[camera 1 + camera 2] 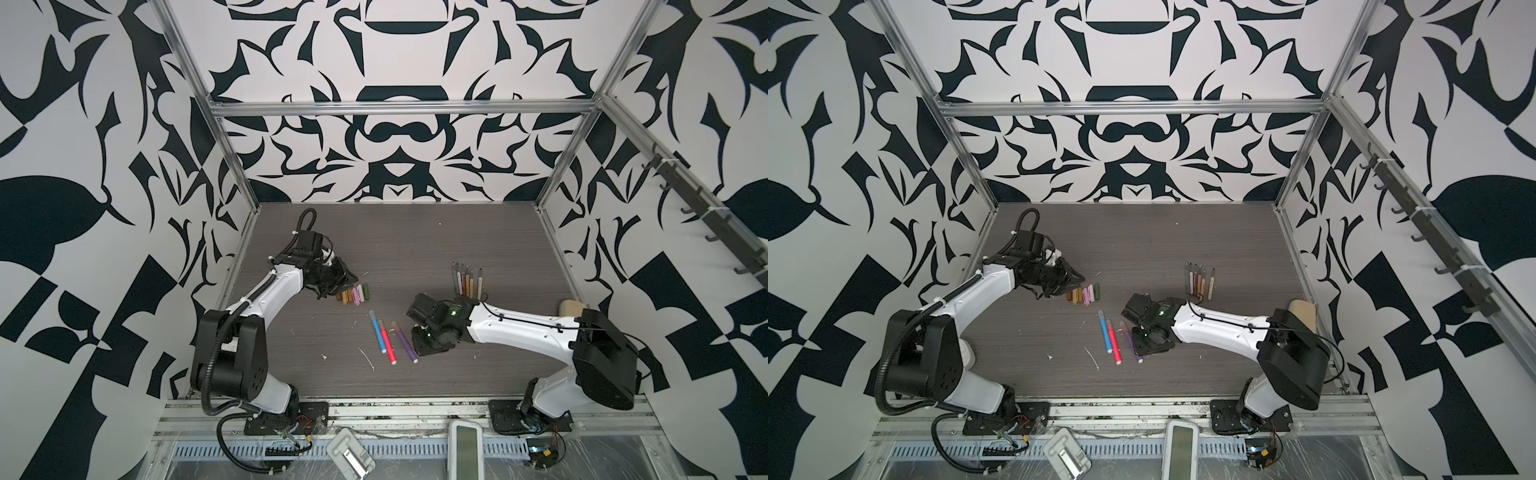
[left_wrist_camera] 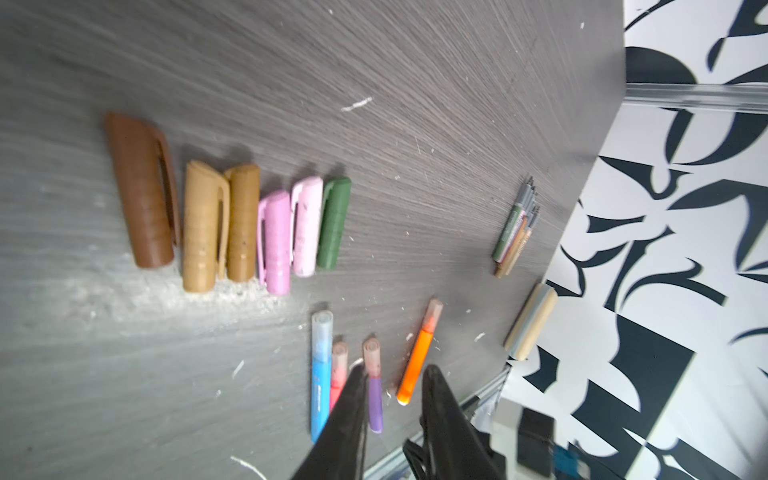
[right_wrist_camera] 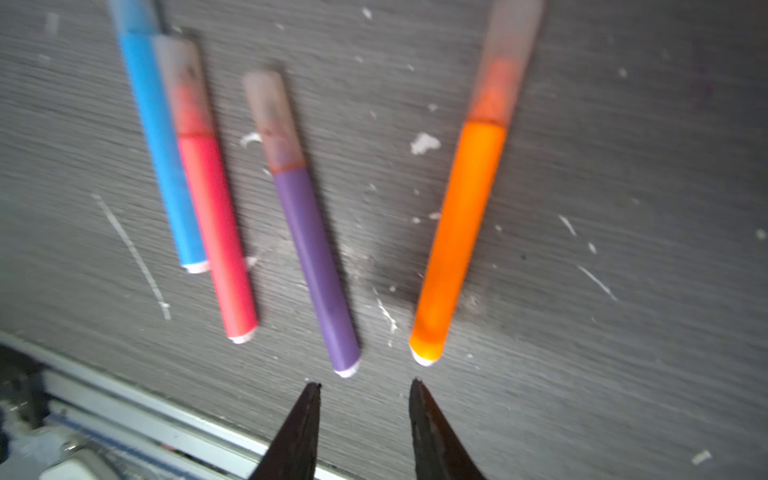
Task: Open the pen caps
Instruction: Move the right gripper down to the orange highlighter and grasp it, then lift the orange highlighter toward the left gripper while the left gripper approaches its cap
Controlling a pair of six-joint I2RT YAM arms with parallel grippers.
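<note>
Several loose pen caps (image 2: 232,220), brown, tan, gold, pink and green, lie in a row on the table; in both top views the same row of caps (image 1: 353,293) is beside my left gripper (image 1: 351,279). That left gripper (image 2: 395,370) is open and holds nothing. Blue (image 3: 160,145), red (image 3: 212,208), purple (image 3: 307,232) and orange (image 3: 461,232) pens lie side by side, each with a translucent cap (image 3: 272,120) on it. My right gripper (image 3: 365,382) hovers open just off the purple and orange pens' tail ends. In both top views the right arm hides the orange pen.
A bundle of uncapped thin pens (image 1: 467,280) lies at the right rear of the table. A beige block (image 1: 571,309) rests by the right wall. White scraps dot the dark table (image 1: 415,241). Two white devices (image 1: 464,449) sit on the front rail.
</note>
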